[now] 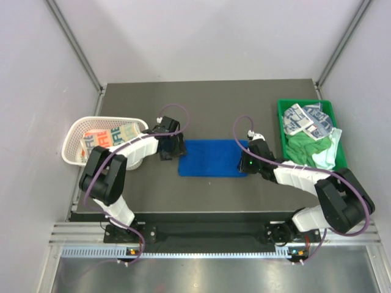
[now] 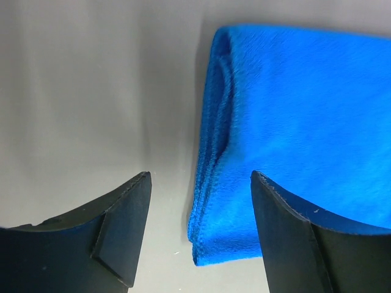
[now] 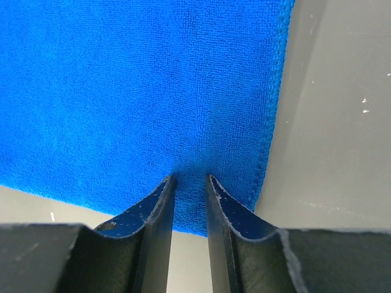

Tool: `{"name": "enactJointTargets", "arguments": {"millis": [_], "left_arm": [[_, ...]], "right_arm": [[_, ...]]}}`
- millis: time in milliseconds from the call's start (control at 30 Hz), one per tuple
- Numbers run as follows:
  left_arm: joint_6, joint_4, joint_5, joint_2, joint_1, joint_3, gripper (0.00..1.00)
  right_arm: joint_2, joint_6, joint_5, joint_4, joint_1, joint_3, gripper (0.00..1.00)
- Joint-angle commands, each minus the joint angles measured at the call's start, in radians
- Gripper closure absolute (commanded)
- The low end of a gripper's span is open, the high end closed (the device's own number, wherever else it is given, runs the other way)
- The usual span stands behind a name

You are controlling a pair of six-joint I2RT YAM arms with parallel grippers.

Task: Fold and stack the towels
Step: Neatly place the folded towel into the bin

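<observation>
Looking from the near edge of the table [image 1: 214, 97], you find both arms reaching in toward its middle. The blue towel [image 1: 212, 157] lies flat there, folded into a rectangle, between the two grippers.

Left gripper [image 2: 200, 176]: jaws stand wide apart and hold nothing. It sits over the towel's left end. In the left wrist view the doubled-over left edge of the cloth lies between the fingers [image 2: 122, 232], partly under the right-hand one.

Right gripper [image 3: 189, 178]: jaws are drawn nearly together, with a narrow gap. The tips meet the towel just inside its near edge, close to the stitched right-hand corner. You cannot tell from the right wrist view whether any cloth is pinched between them.

Further out on the left, a white basket [image 1: 72, 131] holds a white towel with orange and teal print [image 1: 110, 137]. On the right, a green tray [image 1: 281, 116] holds a bright green towel [image 1: 305, 145], a pale mint towel [image 1: 327, 155] beside it, and towels with blue-grey print [image 1: 308, 119] at the far end.
</observation>
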Motion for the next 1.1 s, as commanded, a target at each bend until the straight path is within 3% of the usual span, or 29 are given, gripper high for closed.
{"name": "enactJointTargets", "arguments": {"millis": [0,333,833,933,1033,1067], "left_arm": [[0.029,0.036,0.122,0.025,0.012,0.026,0.29],[-0.019,0.11,0.212,0.074,0.01,-0.073,0.29],[-0.057,0.037,0.016,0.199,-0.05,-0.03,0.4],[-0.065,0.025,-0.021,0.22,-0.065,-0.014,0.51],[-0.066,0.007,-0.038,0.233,-0.07,0.0,0.8],[-0.062,-0.001,-0.059,0.231,-0.07,0.006,0.98]], "right_arm": [[0.008,-0.009,-0.031,0.055,-0.003,-0.013,0.73],[0.002,-0.009,-0.06,0.078,-0.007,-0.028,0.73],[-0.017,-0.012,-0.094,0.084,-0.009,-0.025,0.73],[-0.021,-0.013,-0.104,0.082,-0.009,-0.025,0.73],[-0.029,-0.013,-0.117,0.084,-0.009,-0.028,0.73],[-0.029,-0.015,-0.124,0.084,-0.009,-0.027,0.73]]}}
